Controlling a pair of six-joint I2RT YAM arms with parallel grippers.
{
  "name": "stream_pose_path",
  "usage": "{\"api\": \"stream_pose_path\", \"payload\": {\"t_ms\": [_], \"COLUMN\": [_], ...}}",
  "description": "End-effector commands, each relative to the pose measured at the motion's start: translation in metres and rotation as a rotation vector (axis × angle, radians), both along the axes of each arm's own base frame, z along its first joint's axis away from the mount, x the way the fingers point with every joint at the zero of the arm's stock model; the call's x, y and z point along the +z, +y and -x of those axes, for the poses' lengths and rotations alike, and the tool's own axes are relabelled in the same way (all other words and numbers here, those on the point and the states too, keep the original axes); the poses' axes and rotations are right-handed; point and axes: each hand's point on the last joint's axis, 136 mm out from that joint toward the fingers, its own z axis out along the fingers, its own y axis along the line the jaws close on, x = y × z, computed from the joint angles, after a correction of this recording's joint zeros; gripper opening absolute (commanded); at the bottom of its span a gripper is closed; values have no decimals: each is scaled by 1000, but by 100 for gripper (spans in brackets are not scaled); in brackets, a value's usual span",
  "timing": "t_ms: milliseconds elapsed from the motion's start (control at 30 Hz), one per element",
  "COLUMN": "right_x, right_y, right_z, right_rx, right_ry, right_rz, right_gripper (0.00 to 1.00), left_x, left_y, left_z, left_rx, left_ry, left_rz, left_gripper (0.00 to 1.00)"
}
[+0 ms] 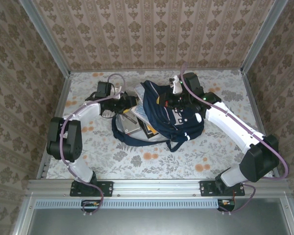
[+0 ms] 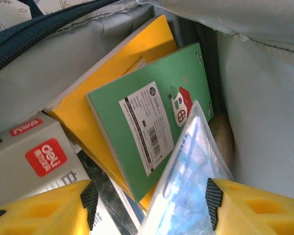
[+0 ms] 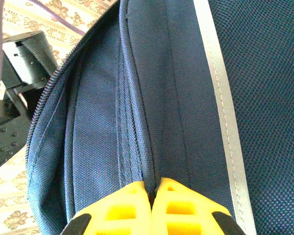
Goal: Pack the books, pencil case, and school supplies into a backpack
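Left hand point(image 2: 151, 198) deep in the backpack point(image 1: 154, 103)
Its fingers stand apart astride a clear packet point(image 2: 191, 166), green book point(image 2: 137, 122) straight ahead (long axis running away); right hand point(image 3: 154, 188) clamps backpack fabric.

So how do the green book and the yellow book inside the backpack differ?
The green book lies on top of the yellow book. The green book carries a white barcode label and a house picture; the yellow book looks nearly plain. Both lie flat, tilted alike, inside the backpack.
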Motion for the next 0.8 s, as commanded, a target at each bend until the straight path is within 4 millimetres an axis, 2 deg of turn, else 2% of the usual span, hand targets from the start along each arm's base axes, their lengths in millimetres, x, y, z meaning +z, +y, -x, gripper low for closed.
{"api": "stream_pose_path", "payload": {"t_ms": [0,133,233,333,400,467,533,567,767], "right_x": [25,24,24,24,24,23,23,23,23], "right_y": [-9,-10,-11,-10,-10,-9,-9,-9,-9], "right_z": [2,2,1,0,-1,-2,-2,-2,-1], "right_rx": [-27,-30,-34,-34,-33,-32,-32,-32,-34], "right_ry": [-70,-67,-70,-70,-69,-68,-66,-67,-64], "right_rz": [-6,-5,-5,-7,-8,-10,-13,-14,-16], "right_gripper": [0,0,0,0,0,0,0,0,0], "left_x": [15,15,15,12,13,15,18,20,32], "left_y": [-9,-16,-18,-16,-15,-13,-9,-7,11], "left_z": [-5,-5,-2,1,2,4,5,5,0], "left_rx": [-85,-122,-136,-123,-115,-101,-76,-59,91], "left_ry": [-34,-31,-28,-18,-13,-9,-12,-16,-41], "left_rz": [82,130,154,161,174,189,199,202,256], "left_gripper": [58,50,38,20,19,10,8,2,0]}}
